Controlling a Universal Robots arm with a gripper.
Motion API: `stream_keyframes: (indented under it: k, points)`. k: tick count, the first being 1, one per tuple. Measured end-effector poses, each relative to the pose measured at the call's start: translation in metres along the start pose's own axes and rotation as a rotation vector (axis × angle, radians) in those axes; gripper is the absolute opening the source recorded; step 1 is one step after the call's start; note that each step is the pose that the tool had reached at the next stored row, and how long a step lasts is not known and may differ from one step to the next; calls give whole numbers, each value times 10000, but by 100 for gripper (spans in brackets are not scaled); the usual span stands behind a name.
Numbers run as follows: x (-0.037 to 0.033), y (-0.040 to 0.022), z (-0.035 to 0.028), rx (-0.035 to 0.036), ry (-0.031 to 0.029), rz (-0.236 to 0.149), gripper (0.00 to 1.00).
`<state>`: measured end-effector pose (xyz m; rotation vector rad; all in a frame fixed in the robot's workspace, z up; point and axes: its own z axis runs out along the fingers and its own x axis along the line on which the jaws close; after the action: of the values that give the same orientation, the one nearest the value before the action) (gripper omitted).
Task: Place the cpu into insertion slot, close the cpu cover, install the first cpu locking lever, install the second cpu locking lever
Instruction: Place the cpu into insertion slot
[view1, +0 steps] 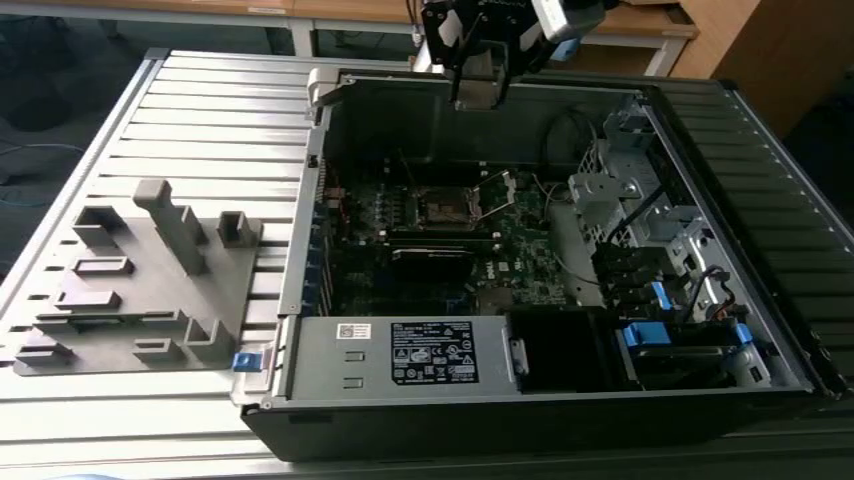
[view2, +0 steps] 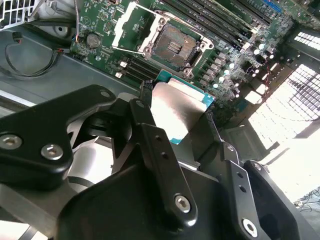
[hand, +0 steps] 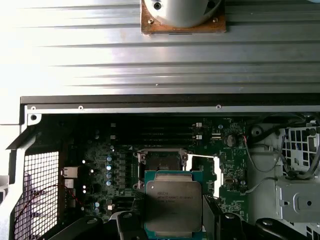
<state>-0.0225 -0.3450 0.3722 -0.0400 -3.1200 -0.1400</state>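
Currently held: the cpu (hand: 172, 207), pinched by two opposite edges and hanging level over the open computer case (view1: 534, 420).
Jaws: closed in to the chip's width, with nothing else in their hold. In the exterior view the gripper (view1: 478, 90) hangs near the case's far wall, well apart from the board below.
Risk, slip: the edges are thin and smooth, so a light squeeze could let the chip tilt or drop.
Risk, contacts: the insertion slot (hand: 161, 162) lies bare. A chip arriving tilted, turned the wrong way or off-centre could bend its fine contacts.
Risk, cover: the cpu cover (hand: 216, 175) stands swung open just beside the slot, and a finger or a chip corner could catch it.
Risk, levers: I cannot pick the locking levers out with certainty, so their clearance is unknown.
Chip material: a dull silver-grey metal lid, flat and square, on a thin teal-green base.
Finger material: the fingers (view2: 150, 135) are black, hard linked bars, bolted at the joints.
Slot material: a dark square field inside a bright metal frame.
Cover material: thin, shiny stamped sheet with a square opening.
Board: the motherboard (view2: 225, 55) is green and crowded with small round parts and long dark memory slots (view2: 215, 12).
Case: black and bare sheet metal, with a mesh grille (hand: 37, 190) in one wall.
Beyond: a white-labelled power supply box (view1: 400, 355) and a ribbed grey table (view1: 200, 120).
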Motion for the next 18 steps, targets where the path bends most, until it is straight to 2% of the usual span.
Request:
stream_keyframes:
  k: [18]
  points:
    - [0, -1, 11, 0, 0, 0, 54]
